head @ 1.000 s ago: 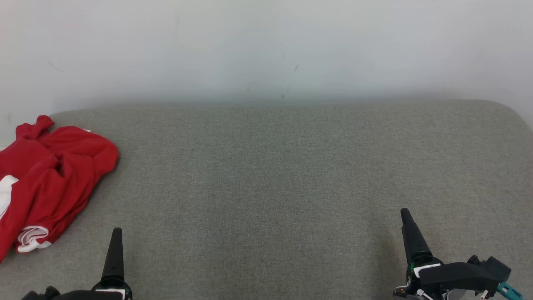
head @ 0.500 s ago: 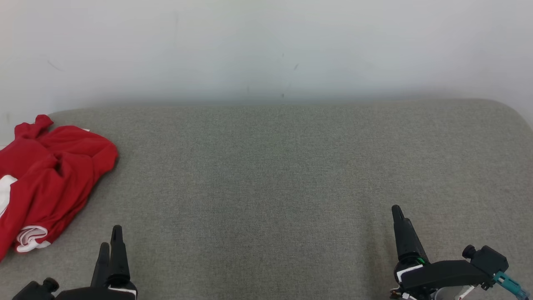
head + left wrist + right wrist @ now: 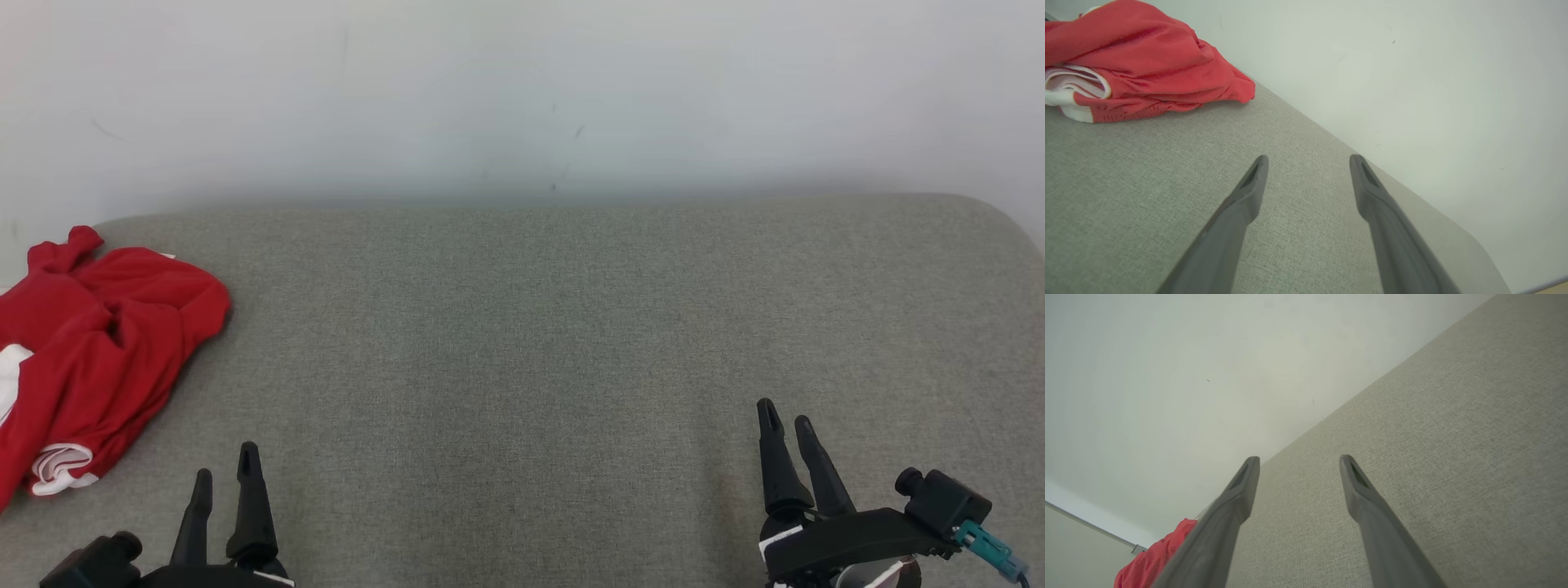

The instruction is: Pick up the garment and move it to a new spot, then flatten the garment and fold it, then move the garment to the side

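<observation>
Garment (image 3: 1139, 61), white hem layers plain from left wrist

The big gray bench (image 3: 571, 327) is covered in cloth and has round corners on its far side. A red garment (image 3: 98, 343) with white edges lies bunched up in a heap on its left end.

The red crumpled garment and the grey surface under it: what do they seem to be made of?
The red crumpled garment with white trim looks like thin, slightly shiny fabric: soft folds, sheen. The grey surface seems matte woven cloth: fine weave visible.
</observation>
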